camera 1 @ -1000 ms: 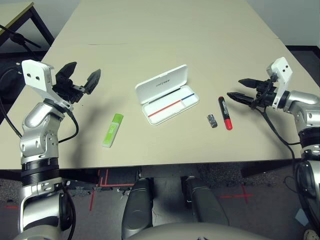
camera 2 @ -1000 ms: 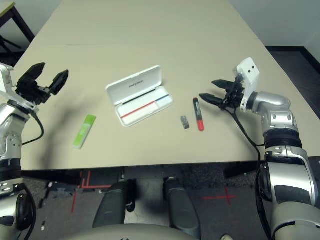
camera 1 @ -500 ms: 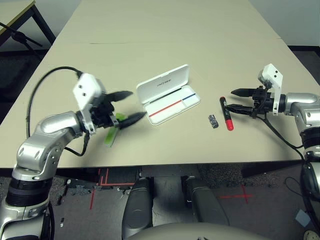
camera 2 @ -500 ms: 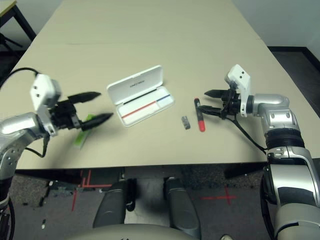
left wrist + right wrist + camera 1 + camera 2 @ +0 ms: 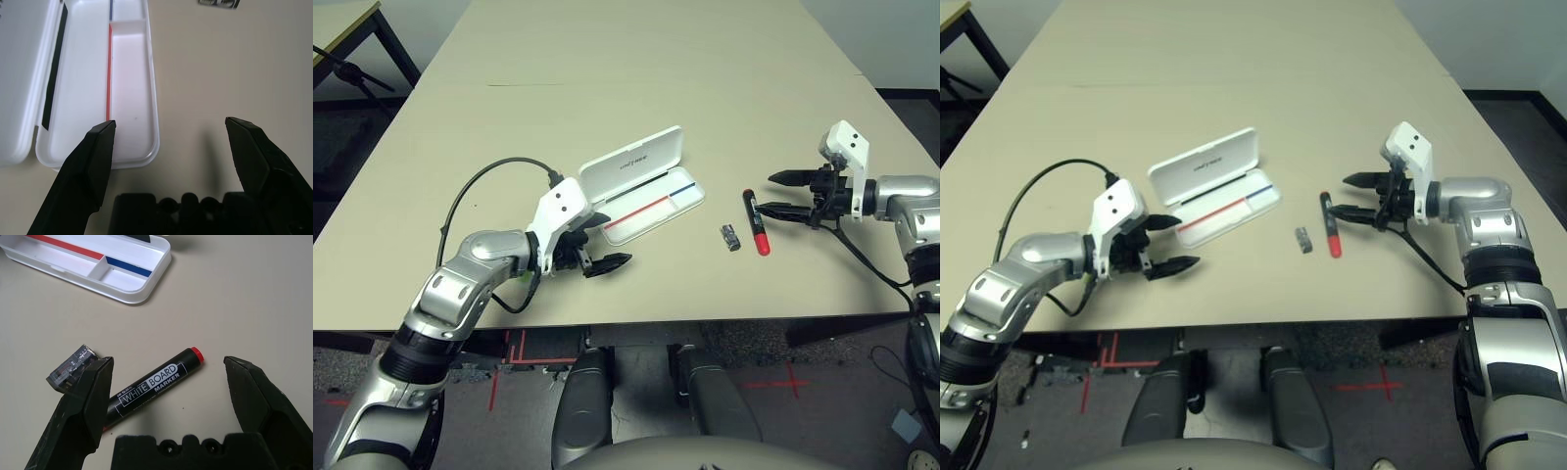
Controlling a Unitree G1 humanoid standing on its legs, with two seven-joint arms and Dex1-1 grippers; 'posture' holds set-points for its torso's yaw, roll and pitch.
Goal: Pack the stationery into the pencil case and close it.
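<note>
Both forearms are showing brushed silver casings with ribbed black joint rings. Each wrist is carrying a white angular camera housing. The left gripper (image 5: 597, 247) and right gripper (image 5: 781, 194) are presenting tapered matte-black fingers (image 5: 93, 166). Black cables are looping along both arms, lower left and right of frame.

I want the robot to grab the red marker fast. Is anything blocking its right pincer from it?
No. The right pincer is open and points at the red marker with only bare table between them. The small grey piece lies beside the marker, farther from the pincer.
</note>
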